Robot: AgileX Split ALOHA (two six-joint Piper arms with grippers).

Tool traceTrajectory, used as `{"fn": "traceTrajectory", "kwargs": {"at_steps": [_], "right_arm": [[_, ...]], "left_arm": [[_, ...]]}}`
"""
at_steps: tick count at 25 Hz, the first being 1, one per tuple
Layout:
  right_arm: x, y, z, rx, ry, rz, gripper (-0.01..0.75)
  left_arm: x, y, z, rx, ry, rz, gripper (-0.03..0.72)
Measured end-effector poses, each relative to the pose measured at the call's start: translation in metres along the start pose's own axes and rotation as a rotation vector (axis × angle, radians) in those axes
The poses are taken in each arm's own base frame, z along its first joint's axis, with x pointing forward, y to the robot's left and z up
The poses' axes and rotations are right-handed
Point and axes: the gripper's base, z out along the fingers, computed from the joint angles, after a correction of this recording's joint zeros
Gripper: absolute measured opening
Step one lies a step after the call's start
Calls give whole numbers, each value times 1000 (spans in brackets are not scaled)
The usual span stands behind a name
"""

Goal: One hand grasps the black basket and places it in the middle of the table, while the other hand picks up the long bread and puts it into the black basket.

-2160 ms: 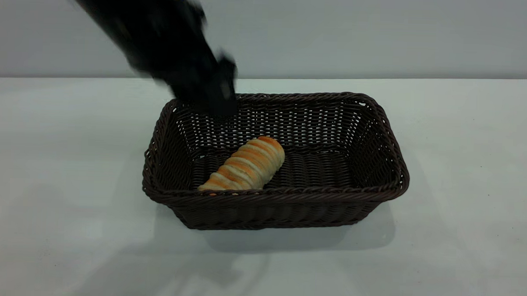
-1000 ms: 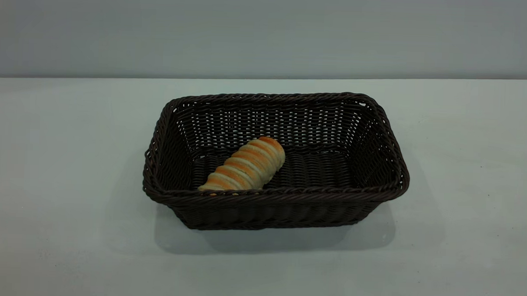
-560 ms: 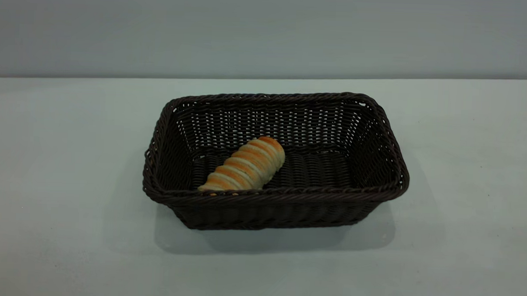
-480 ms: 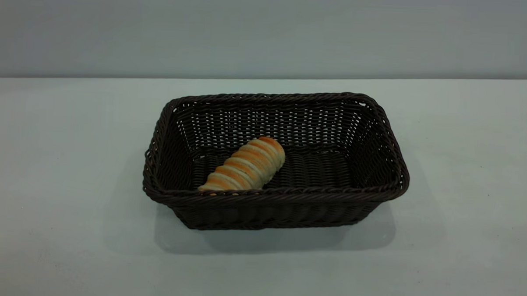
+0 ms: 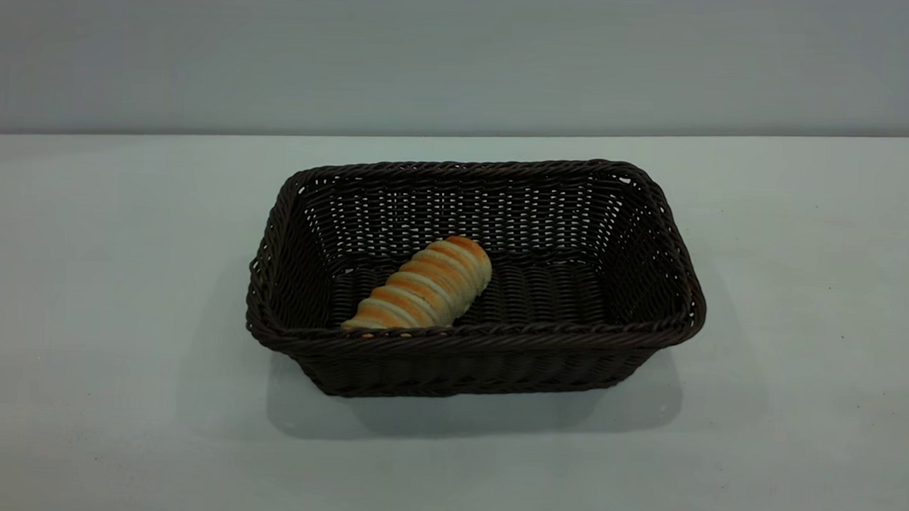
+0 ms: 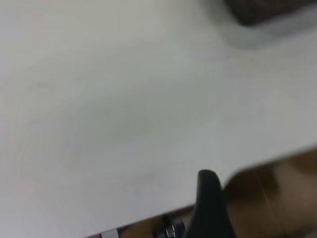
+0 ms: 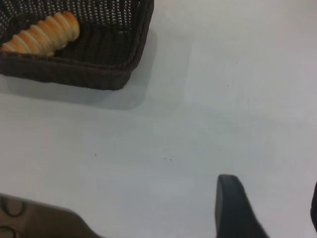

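The black basket (image 5: 656,217) stands in the middle of the table (image 5: 90,288). The long bread (image 5: 423,285) lies inside it on the floor, at the left front, slanting toward the back. Neither arm shows in the exterior view. My right gripper (image 7: 272,198) is open and empty above bare table, apart from the basket (image 7: 74,69) with the bread (image 7: 42,34) in it. My left gripper (image 6: 260,198) is open and empty over the table's edge; only one finger (image 6: 208,198) shows. A corner of the basket (image 6: 257,9) is far from it.
The table's edge (image 6: 148,213) runs just under the left gripper, with brown floor beyond it. The table's edge (image 7: 44,208) also shows in the right wrist view. A grey wall (image 5: 461,51) stands behind the table.
2.2 s ago the left arm was above the basket's back left corner; it has drawn out of the exterior view. Basket and bread have not moved.
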Motion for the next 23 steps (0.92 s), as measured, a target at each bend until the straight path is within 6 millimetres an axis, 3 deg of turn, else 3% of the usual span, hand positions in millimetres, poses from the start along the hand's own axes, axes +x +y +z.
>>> {"fn": "traceTrajectory", "kwargs": {"at_steps": [6,23], "right_arm": [[0,0,0,0,0,0,390],[0,0,0,0,-1,1,390]], "left_arm": [[15,-3,-12,-109,-123,-97,590],[16,-3,-13,-114,-125,-102,590]]}}
